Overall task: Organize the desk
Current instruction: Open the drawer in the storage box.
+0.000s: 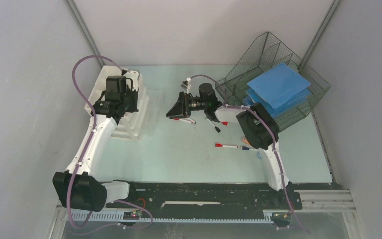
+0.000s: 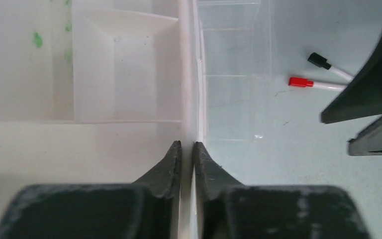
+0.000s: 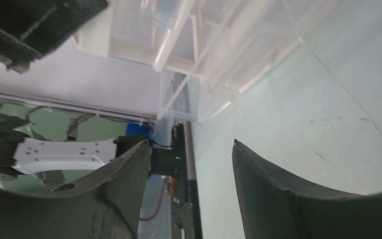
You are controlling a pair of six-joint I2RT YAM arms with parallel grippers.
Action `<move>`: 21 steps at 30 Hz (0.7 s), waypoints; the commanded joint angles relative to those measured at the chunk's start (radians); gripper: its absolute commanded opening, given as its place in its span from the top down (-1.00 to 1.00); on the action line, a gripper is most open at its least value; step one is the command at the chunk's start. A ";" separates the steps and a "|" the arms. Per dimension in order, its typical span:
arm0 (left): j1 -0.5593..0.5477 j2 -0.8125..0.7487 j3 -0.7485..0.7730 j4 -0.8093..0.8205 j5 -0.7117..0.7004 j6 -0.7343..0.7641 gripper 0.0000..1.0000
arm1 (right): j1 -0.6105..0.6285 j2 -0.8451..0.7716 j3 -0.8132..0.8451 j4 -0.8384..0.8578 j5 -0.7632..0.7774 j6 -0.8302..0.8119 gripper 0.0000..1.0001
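The pale green desk [image 1: 189, 159] carries loose markers: a red-capped one [image 1: 185, 119] and a black-capped one [image 1: 215, 124] under my right arm, and another red-capped one [image 1: 226, 146] nearer the front. My left gripper [image 1: 122, 107] is over the white drawer unit [image 1: 129, 124] at the back left. In the left wrist view its fingers [image 2: 187, 147] are pinched on a thin white wall of that unit. My right gripper [image 1: 175, 110] hangs low over mid-desk. It is open [image 3: 189, 143], with nothing between its fingers.
A dark wire-mesh tray [image 1: 273, 64] holding blue folders [image 1: 278, 87] stands at the back right. Clear drawers [image 2: 231, 74] jut from the unit toward the markers [image 2: 300, 81]. A black rail [image 1: 204, 191] runs along the near edge, and grey walls close in the sides.
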 commanded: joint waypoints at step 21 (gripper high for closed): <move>0.005 -0.422 -0.173 0.313 0.230 -0.336 -1.00 | -0.007 -0.840 -0.059 -1.596 0.090 -1.560 -0.47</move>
